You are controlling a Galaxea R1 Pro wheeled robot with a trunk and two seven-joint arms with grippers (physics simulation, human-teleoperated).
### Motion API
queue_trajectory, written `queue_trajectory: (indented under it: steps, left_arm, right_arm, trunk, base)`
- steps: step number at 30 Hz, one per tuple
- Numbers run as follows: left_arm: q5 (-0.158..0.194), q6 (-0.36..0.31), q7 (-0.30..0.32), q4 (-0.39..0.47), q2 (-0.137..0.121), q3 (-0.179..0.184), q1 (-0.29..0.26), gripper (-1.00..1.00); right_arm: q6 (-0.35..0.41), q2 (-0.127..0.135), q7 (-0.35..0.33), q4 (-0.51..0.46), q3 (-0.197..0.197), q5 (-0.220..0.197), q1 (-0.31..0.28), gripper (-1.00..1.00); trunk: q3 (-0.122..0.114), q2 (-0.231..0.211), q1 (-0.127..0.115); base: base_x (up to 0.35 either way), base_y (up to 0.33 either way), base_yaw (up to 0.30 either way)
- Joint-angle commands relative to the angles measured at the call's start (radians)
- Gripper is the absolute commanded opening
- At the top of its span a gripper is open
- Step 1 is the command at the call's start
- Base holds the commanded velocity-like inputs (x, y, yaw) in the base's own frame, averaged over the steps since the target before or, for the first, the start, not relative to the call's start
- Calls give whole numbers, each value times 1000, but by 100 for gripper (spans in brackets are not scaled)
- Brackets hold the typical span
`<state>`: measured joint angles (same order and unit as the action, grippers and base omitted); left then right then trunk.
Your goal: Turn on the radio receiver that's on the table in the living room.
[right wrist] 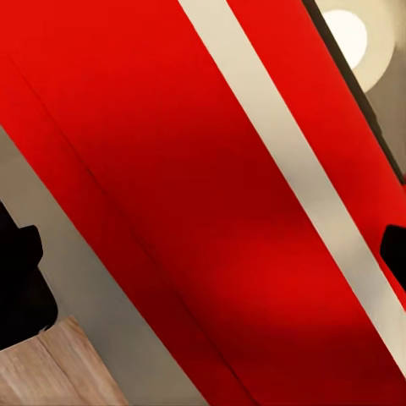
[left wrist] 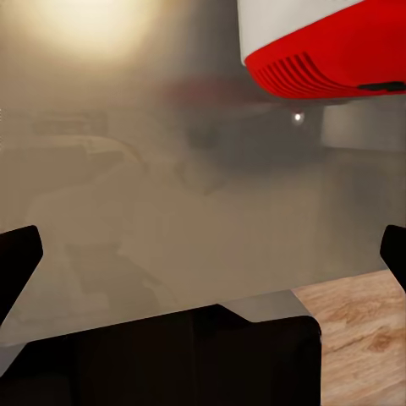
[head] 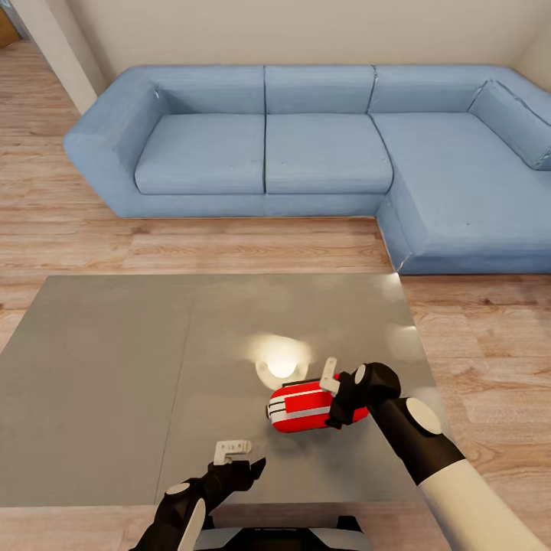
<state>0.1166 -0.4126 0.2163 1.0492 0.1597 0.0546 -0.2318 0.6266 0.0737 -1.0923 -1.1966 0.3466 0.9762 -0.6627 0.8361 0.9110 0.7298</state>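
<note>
Living room: right gripper [head: 334, 398], jaws spread wide, presses at the radio receiver [head: 302, 409] lying on the grey table [head: 115, 367]. Left gripper [head: 237, 455] idles open nearby. Switch-on step; next needs contact w/ the control.

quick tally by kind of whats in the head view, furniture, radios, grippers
sofa: 1
table: 1
radio receiver: 1
grippers: 2, left gripper and right gripper
total: 5
</note>
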Motion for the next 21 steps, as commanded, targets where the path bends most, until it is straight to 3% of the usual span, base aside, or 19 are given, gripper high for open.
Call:
queue_trajectory:
  steps: [1, 7, 12, 21]
  left_arm:
    - [0, 0, 0, 0, 0, 0, 0, 100]
    - [0, 0, 0, 0, 0, 0, 0, 100]
    - [0, 0, 0, 0, 0, 0, 0, 100]
    - [0, 0, 0, 0, 0, 0, 0, 100]
  right_arm:
    - [-1, 1, 1, 0, 0, 1, 0, 100]
    - [-16, 1, 3, 0, 0, 4, 0, 100]
    - [-24, -5, 8, 3, 0, 41, 0, 100]
    - [-51, -7, 34, 25, 0, 47, 0, 100]
  trunk:
    - [0, 0, 0]
    - [0, 0, 0]
    - [0, 0, 0]
    - [0, 0, 0]
  base:
    - [0, 0, 0]
    - [0, 0, 0]
    - [0, 0, 0]
    - [0, 0, 0]
